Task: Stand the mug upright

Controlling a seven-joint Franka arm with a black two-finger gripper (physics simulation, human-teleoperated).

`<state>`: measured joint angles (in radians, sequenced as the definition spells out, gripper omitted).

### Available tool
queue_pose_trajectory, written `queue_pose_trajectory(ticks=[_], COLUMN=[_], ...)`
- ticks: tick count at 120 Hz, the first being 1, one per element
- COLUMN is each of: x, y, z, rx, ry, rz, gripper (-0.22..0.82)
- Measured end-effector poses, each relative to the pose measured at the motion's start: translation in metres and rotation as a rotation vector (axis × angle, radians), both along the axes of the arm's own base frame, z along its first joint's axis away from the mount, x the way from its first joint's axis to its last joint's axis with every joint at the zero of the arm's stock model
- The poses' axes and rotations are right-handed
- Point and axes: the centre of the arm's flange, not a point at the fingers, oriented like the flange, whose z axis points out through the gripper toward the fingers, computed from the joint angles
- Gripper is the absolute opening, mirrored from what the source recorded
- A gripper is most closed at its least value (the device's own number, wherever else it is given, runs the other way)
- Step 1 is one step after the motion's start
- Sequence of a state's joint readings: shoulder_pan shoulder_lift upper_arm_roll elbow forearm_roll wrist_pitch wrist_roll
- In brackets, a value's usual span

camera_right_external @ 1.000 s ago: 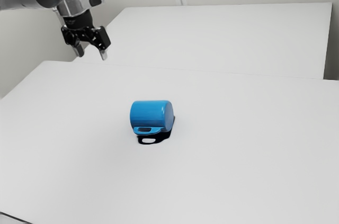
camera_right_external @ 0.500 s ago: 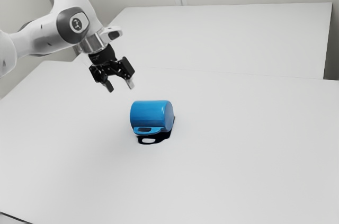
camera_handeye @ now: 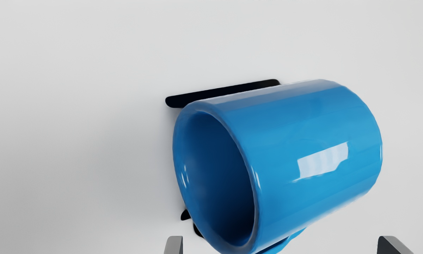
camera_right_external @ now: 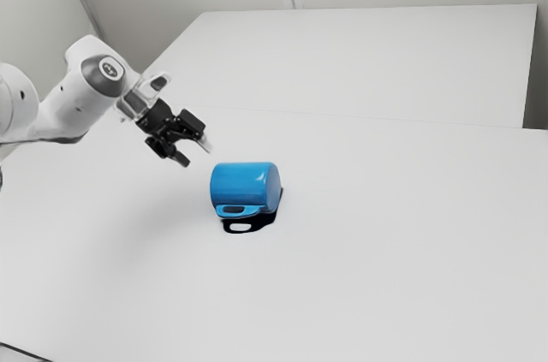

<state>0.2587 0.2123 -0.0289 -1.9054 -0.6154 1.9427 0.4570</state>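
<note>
At ten o'clock from the mug (camera_right_external: pixel 244 184) in the exterior view, the gripper (camera_right_external: pixel 195 155) is spread wide, holding nothing, its tips apart from the mug. The arm (camera_right_external: pixel 67 112) enters from nine o'clock, hand tilted, fingers aimed toward four. The mug lies sideways on the table (camera_right_external: pixel 385 251), mouth toward nine, handle (camera_right_external: pixel 240 210) at six, above its dark shadow (camera_right_external: pixel 257 223).

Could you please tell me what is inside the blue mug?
Through the mouth of the mug, its bare blue inner wall shows, darkening with depth. The near side covers the rest, so I cannot tell what lies there.
</note>
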Motion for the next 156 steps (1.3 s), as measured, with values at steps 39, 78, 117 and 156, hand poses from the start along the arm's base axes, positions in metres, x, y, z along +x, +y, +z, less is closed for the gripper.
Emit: queue_pose_trajectory(ticks=[39, 78, 117, 156], x=[0.008, -0.012, -0.016, -0.015], y=[0.007, -0.014, -0.029, -0.035], z=[-0.052, -0.079, -0.086, -0.079], rx=[-0.175, -0.365, -0.522, -0.540], ry=[-0.102, -0.103, -0.105, -0.125], rz=[-0.052, -0.083, -0.072, -0.101], gripper=[0.60, 0.60, 0.25, -0.11])
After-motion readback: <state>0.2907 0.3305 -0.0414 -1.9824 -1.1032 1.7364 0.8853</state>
